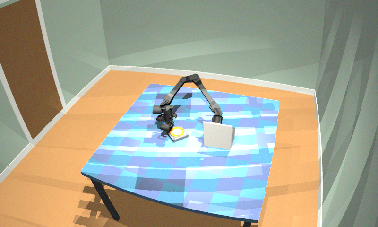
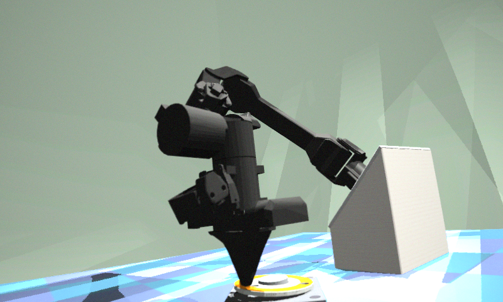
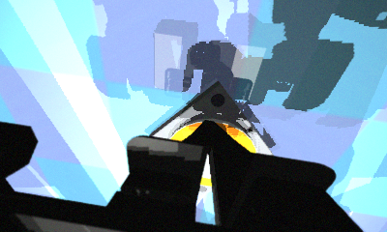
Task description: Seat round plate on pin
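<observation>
The round plate (image 1: 176,135) (image 2: 296,287) (image 3: 182,133), white with a yellow ring, sits around the post (image 2: 273,279) on the grey square base (image 1: 185,135) (image 2: 318,296) (image 3: 217,90). My gripper (image 1: 169,130) (image 2: 246,284) (image 3: 208,125) is shut and empty, pointing down, with its tips at the plate's left part in the exterior view. They look low at the ring; contact cannot be told. Orange shows beside the tips, but the tab's outline is not clear. A small dark hole (image 2: 305,282) shows on the ring's right. The pin is hidden, and whether the plate lies flat is unclear.
A pale, slant-topped block (image 1: 218,135) (image 2: 393,209) stands to the right of the base, in front of the arm's mount. The arm (image 1: 206,93) (image 2: 285,124) arches over from there. Everything stands on a blue checkered table (image 1: 161,182).
</observation>
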Controlling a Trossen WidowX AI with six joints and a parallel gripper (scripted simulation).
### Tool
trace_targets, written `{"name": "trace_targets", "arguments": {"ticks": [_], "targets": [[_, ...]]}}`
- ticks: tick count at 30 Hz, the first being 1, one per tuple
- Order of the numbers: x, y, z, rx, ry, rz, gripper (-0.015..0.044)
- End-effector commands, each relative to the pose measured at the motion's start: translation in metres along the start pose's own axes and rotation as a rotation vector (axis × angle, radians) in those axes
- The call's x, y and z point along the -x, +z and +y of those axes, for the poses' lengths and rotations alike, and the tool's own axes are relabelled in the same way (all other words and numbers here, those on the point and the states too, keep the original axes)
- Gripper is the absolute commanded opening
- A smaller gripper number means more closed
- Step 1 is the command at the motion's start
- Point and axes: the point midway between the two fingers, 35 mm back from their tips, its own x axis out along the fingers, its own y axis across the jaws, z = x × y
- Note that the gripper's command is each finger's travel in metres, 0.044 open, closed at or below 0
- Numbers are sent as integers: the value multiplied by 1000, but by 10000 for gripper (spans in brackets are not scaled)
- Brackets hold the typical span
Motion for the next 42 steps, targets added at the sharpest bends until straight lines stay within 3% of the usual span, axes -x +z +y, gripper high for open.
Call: {"name": "trace_targets", "arguments": {"ticks": [1,33,42], "targets": [[3,2,-8,0,-5,-3,0],[3,-4,-34,0,-6,-3,0],[46,-10,-31,1,-4,-3,0]]}}
